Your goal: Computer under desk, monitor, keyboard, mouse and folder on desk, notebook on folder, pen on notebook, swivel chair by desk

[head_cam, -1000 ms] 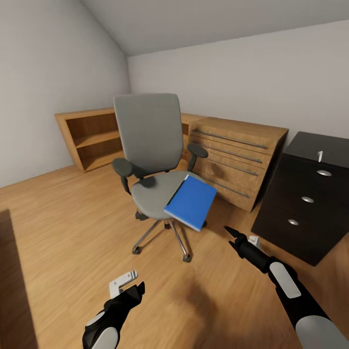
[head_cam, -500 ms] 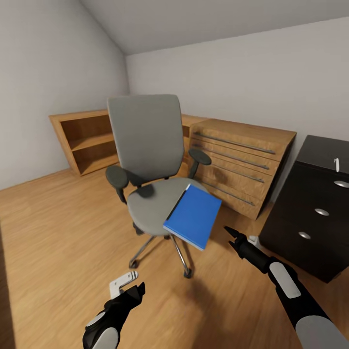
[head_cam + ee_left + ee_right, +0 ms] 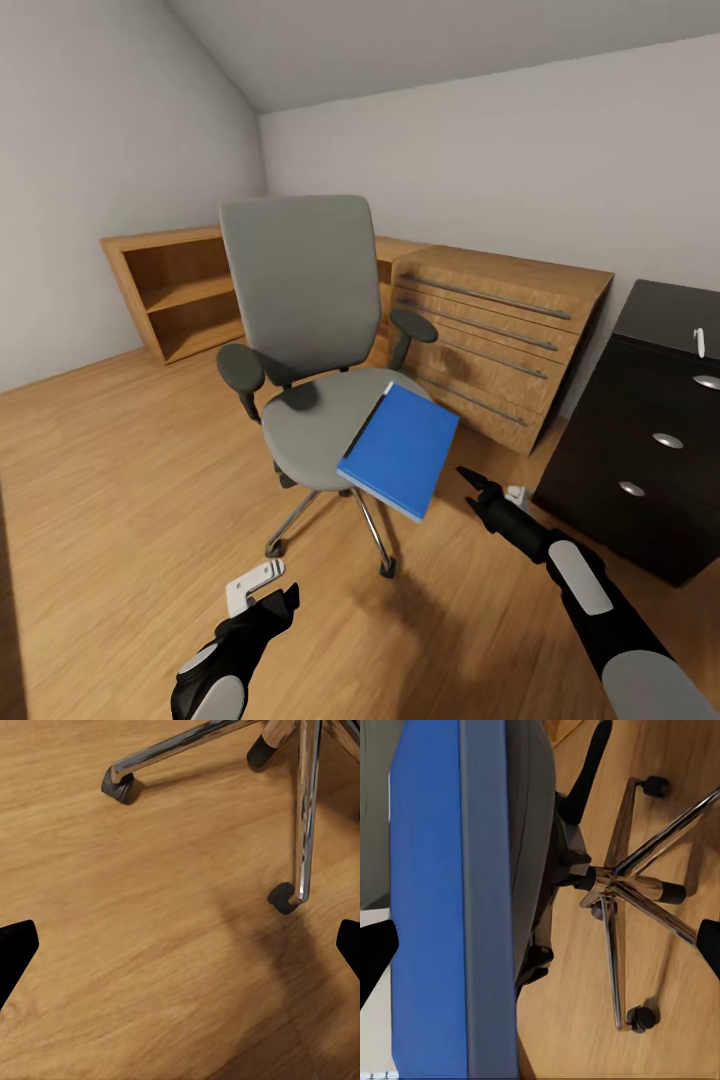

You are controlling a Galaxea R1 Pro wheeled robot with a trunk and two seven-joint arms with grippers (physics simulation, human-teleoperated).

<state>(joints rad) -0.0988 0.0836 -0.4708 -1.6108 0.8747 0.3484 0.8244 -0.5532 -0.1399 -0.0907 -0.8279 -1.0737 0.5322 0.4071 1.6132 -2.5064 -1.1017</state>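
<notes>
The swivel chair (image 3: pixel 300 300) stands mid-room, grey with black armrests and a chrome base. The blue folder (image 3: pixel 400 448) lies on its seat, overhanging the front right edge. My right gripper (image 3: pixel 468 483) is open just to the right of the folder's overhanging corner, apart from it. In the right wrist view the folder (image 3: pixel 427 900) appears edge-on, with the chair's base (image 3: pixel 622 881) beyond my open right gripper (image 3: pixel 540 945). Low over the floor in front of the chair hangs my left gripper (image 3: pixel 278 600), open and empty. It (image 3: pixel 180 945) faces the chrome legs (image 3: pixel 304 810). The white pen (image 3: pixel 700 341) lies on a black cabinet.
A black drawer cabinet (image 3: pixel 640 450) stands at the right, close to my right arm. A light wooden drawer chest (image 3: pixel 490 330) and a low open shelf (image 3: pixel 180 285) line the back wall. A small white part of each gripper shows over the wooden floor (image 3: pixel 130 470).
The whole view has shifted nearer to the chair, so the camera moved. My right gripper has edged slightly toward the folder. The left gripper holds its place.
</notes>
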